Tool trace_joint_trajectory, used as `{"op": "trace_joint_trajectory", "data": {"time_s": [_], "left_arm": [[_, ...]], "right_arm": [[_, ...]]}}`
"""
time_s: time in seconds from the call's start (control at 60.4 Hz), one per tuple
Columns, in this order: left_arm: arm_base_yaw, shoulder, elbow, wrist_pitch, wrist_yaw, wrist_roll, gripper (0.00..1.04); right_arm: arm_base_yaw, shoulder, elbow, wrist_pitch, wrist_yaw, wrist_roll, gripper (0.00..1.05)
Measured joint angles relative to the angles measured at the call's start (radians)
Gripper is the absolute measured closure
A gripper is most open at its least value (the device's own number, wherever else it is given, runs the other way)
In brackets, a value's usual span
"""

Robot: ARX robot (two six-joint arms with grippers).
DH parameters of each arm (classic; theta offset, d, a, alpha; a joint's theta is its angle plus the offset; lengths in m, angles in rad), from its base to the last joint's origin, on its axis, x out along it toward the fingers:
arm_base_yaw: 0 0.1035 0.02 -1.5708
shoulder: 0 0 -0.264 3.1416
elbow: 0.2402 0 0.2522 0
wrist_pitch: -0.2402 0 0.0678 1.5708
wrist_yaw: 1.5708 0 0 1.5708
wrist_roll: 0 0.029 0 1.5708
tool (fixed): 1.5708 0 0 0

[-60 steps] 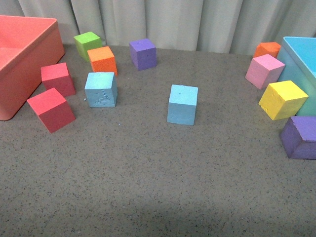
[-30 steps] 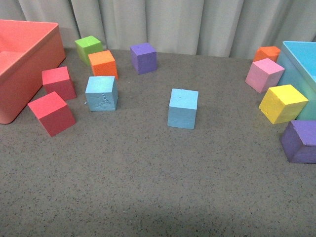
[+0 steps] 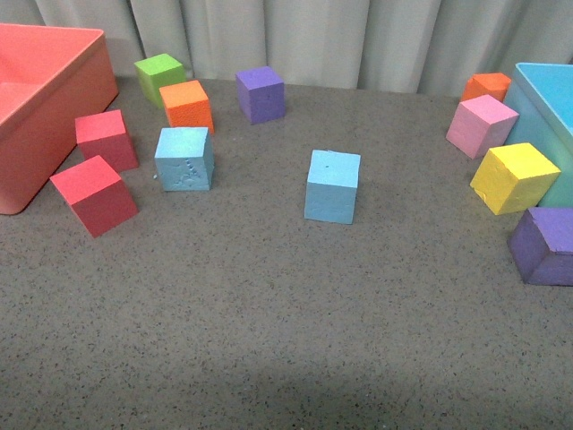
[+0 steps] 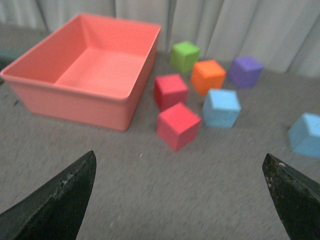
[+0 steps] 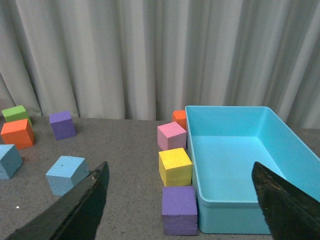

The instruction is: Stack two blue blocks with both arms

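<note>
**Approach stage, before any grasp.** Dented blue block [image 3: 183,159] left of centre in the front frame, flat on the desk [image 3: 269,340], just in front of an orange cube [image 3: 186,106] and near a red cube [image 3: 94,193]. Smooth blue block [image 3: 332,186] near the frame's centre, standing alone and well apart from the first. Neither block lifted or touched. Neither arm visible in the front frame.

Left gripper [image 4: 178,155] with jaws wide apart and nothing between them, facing the red bin [image 4: 75,102] and the cluster of cubes beside it. Right gripper [image 5: 179,164] likewise spread and empty, facing the cyan bin [image 5: 235,217].

**Judged next move.** Descent of one gripper over one blue block, with jaws squared to two opposite faces and closed gently on the foam. Then carriage over the other block, edges aligned before release, possibly with the second arm steadying the base. Extra care likely at the dented block, crowded by its orange neighbour. Central block probably the easier pick.

**Markings.** No brand, label or legible writing anywhere. Only a tiny dark dot on the top face of the smooth block and shallow dents on the front face of the other.
</note>
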Motion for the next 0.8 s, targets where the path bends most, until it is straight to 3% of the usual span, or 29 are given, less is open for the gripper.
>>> {"op": "trace_joint_trajectory", "data": {"time_s": [0.149,0.248,0.348,0.53,0.795], "left_arm": [[-0.018,0.233,0.014,0.139,-0.009,-0.037,0.07],[-0.056,0.605,0.102,0.410,-0.005,-0.069,0.07],[-0.114,0.963,0.257,0.542,0.008,-0.071,0.07],[-0.193,1.400,0.542,0.513,-0.005,-0.062,0.07],[-0.246,1.724,0.900,0.334,-0.053,-0.072,0.07]], "right_arm": [[0.000,0.000,0.000,0.000,0.000,0.000,0.10],[0.000,0.000,0.000,0.000,0.000,0.000,0.10],[0.000,0.000,0.000,0.000,0.000,0.000,0.10],[0.000,0.000,0.000,0.000,0.000,0.000,0.10],[0.000,0.000,0.000,0.000,0.000,0.000,0.10]]}}
